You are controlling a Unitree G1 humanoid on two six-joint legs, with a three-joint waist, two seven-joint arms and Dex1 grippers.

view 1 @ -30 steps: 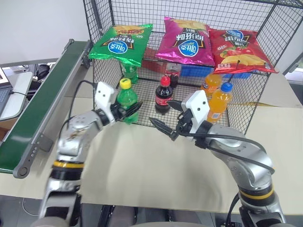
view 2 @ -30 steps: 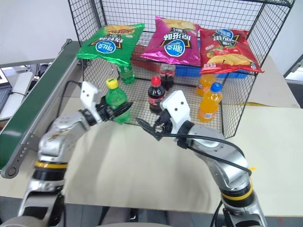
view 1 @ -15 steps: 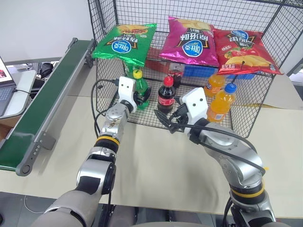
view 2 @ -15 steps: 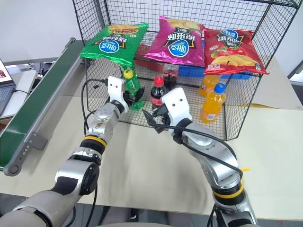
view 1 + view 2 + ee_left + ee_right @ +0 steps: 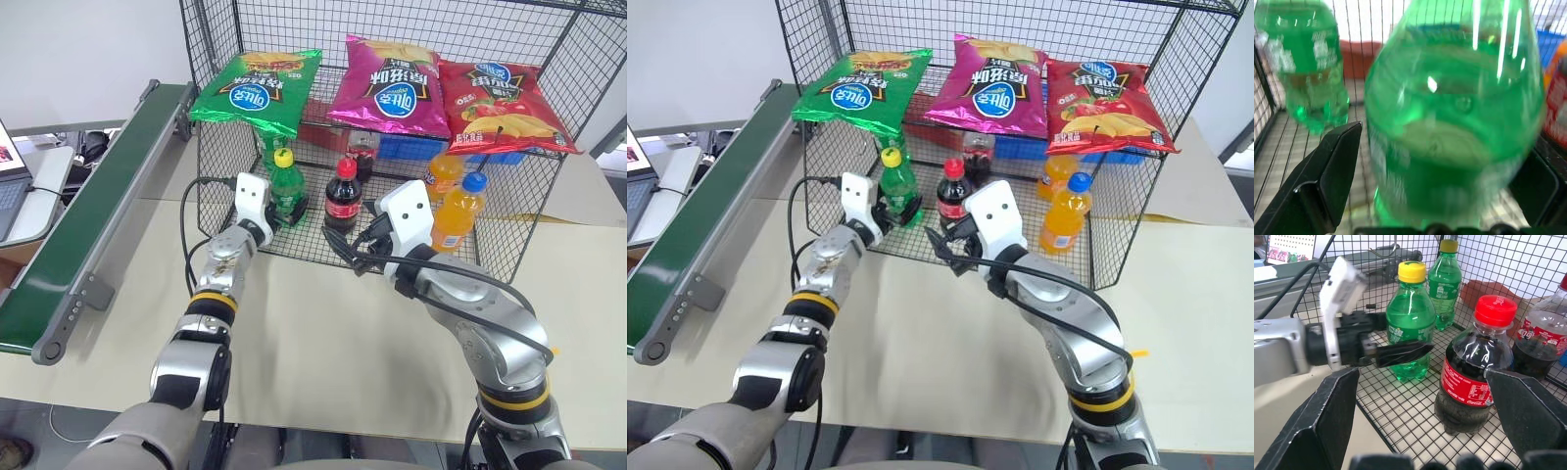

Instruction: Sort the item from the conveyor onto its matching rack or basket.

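- The bottle (image 5: pixel 1409 323) stands upright on the grid floor of the cage (image 5: pixel 470 253), near its front left corner, with the left gripper (image 5: pixel 1400 352) around its lower body.
- That gripper's fingers (image 5: pixel 1327 171) are spread, one on each side of the green body, and in the left wrist view a gap shows between the finger and the plastic. I judge the bottle released: it rests on its own base and is no longer carried.
- The gripper reaches level over the low front wall, which fits setting the bottle down upright rather than dropping it.
- Just behind it, further into the cage, stands the twin green bottle (image 5: pixel 1444 281). I take that as the reason for this spot: like goes with like.
- Beside it to the right is the cola (image 5: pixel 1471 369), near but apart, so a straight pull back should clear it.
- The right gripper (image 5: pixel 343 247) hangs open and empty at the cage front, facing the cola.
- Beyond, the orange sodas (image 5: pixel 456 211) sit at the right, the chip bags (image 5: pixel 257 88) on the upper shelf, and the conveyor (image 5: pixel 88 220) runs along the left, well apart.
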